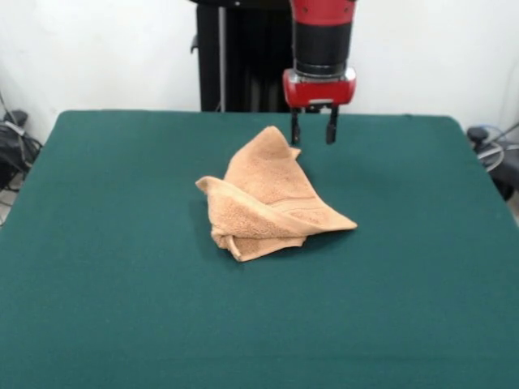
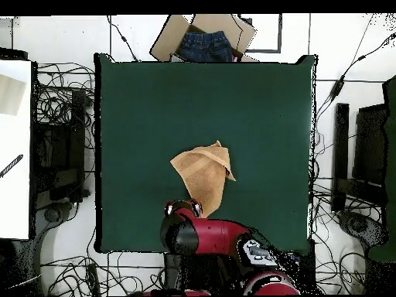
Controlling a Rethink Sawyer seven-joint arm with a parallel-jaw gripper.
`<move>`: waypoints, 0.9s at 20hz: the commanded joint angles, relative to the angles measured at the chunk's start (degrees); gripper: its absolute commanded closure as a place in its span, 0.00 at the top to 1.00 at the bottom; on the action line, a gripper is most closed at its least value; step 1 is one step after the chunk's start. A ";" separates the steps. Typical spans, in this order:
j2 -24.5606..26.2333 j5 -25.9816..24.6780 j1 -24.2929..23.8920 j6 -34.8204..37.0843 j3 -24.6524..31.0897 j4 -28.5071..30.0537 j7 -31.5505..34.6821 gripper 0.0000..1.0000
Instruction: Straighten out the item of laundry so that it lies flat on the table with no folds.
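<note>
Front view shows the towel (image 1: 268, 198) lying crumpled a little above the middle of the frame, on the green desk (image 1: 122, 308). It is folded over itself into a rough triangle: one corner rises to a peak at the top, another runs out to a sharp point at the right, and a blunter corner juts to the left. A thick doubled edge runs along its lower left side, and a woven band shows as faint ridges across the upper layer near the right point.

Just above and to the right of the raised peak hangs the claw (image 1: 313, 130), its two dark fingers pointing straight down with a clear gap between them and nothing held. The left finger stands very close to the towel's top corner; whether it touches cannot be told. Above the fingers sits the red wrist block and the black and red arm (image 1: 322, 36), coming down from the top edge.

Overhead, the towel (image 2: 204, 173) lies slightly below the centre of the desk (image 2: 139, 100), its narrow end pointing toward the arm at the bottom. Beyond the desk's upper edge sits a cardboard box (image 2: 172, 37) holding blue denim.
</note>
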State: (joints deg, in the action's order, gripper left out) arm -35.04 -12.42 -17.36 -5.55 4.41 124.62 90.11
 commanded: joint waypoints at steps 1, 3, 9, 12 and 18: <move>2.98 -1.71 1.74 -4.74 2.27 -4.91 8.39 1.00; 3.67 -2.29 1.41 -5.33 2.35 -5.24 8.15 1.00; 5.22 -2.25 0.72 -2.60 3.30 -7.79 6.87 1.00; 6.13 -1.64 1.36 -0.96 2.97 -10.34 5.98 1.00; 6.13 -1.26 1.45 0.63 3.31 -10.20 6.41 1.00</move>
State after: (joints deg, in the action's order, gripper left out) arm -30.28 -13.37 -17.19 -7.28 4.42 120.77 90.11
